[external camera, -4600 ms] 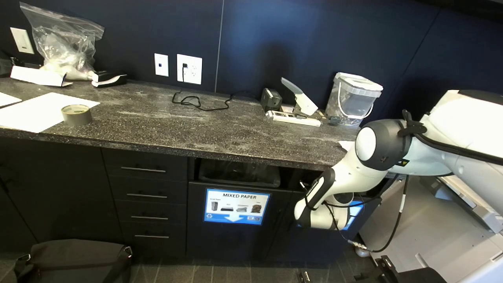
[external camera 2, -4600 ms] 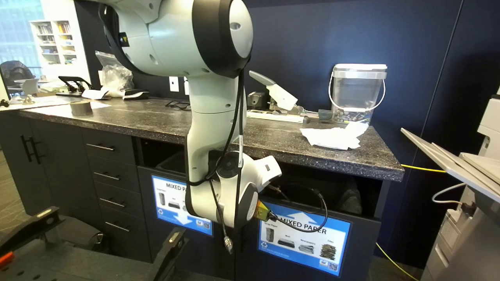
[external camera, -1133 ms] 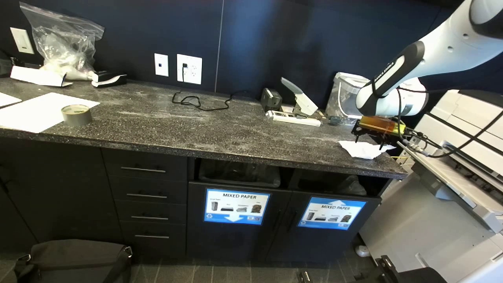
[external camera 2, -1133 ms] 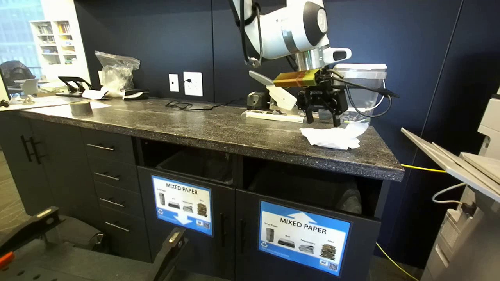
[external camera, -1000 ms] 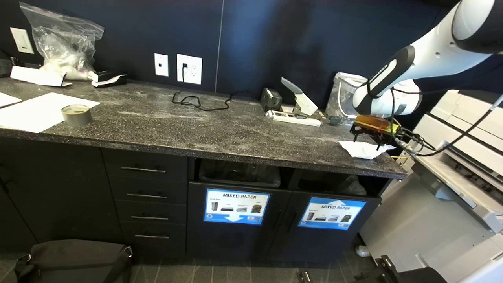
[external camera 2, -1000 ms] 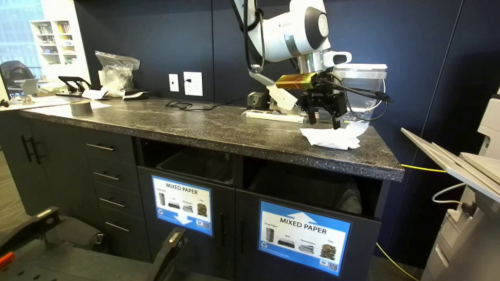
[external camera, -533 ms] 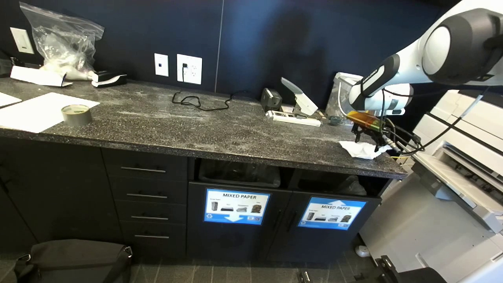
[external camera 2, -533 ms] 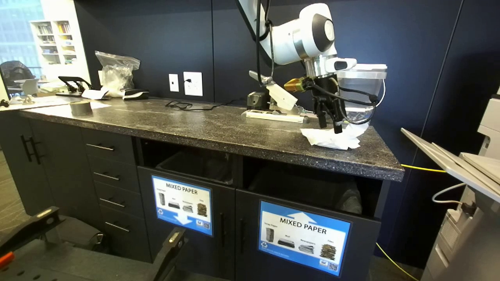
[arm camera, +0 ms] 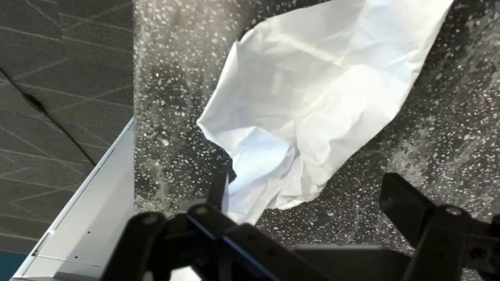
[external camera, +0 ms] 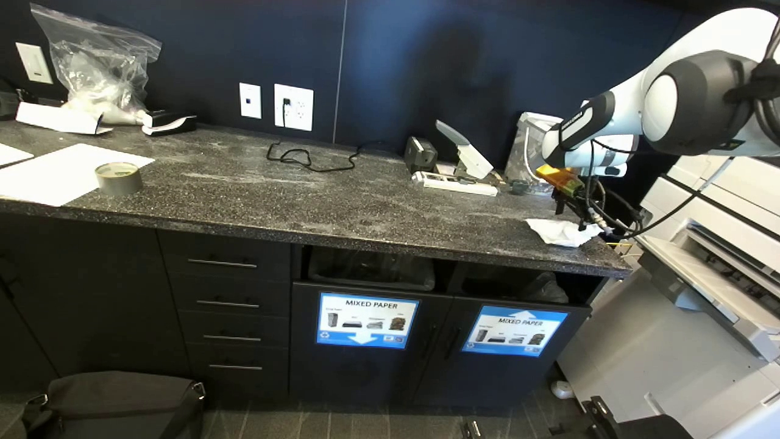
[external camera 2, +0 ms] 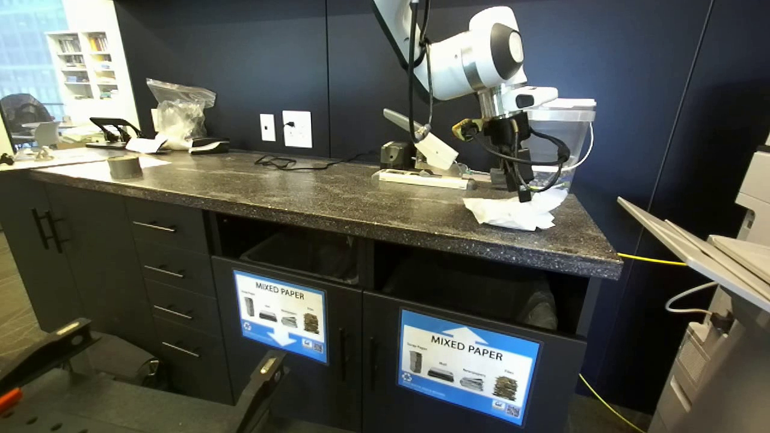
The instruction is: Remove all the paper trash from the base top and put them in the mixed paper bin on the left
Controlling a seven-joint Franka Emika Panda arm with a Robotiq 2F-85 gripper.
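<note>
Two fingers (arm camera: 406, 207) stand apart by the crumpled paper (arm camera: 312, 97) near one end of the worktop (external camera: 317, 201), their gap clearest in the wrist view. A bookcase (external camera 2: 85, 66) shows only in an exterior view; in both exterior views two signs (external camera 2: 280, 307) read "MIXED PAPER".

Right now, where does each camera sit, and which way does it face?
An exterior view: high before the counter, facing down toward it and the wall; arm and hand at the right.
An exterior view: before the counter, facing it at a shallow angle, paper right of centre; arm and hand hang from the top.
Wrist view: on the wrist, facing down at the paper near the counter's edge; spread fingers at the bottom.
Both exterior views share the bucket and signs.
</note>
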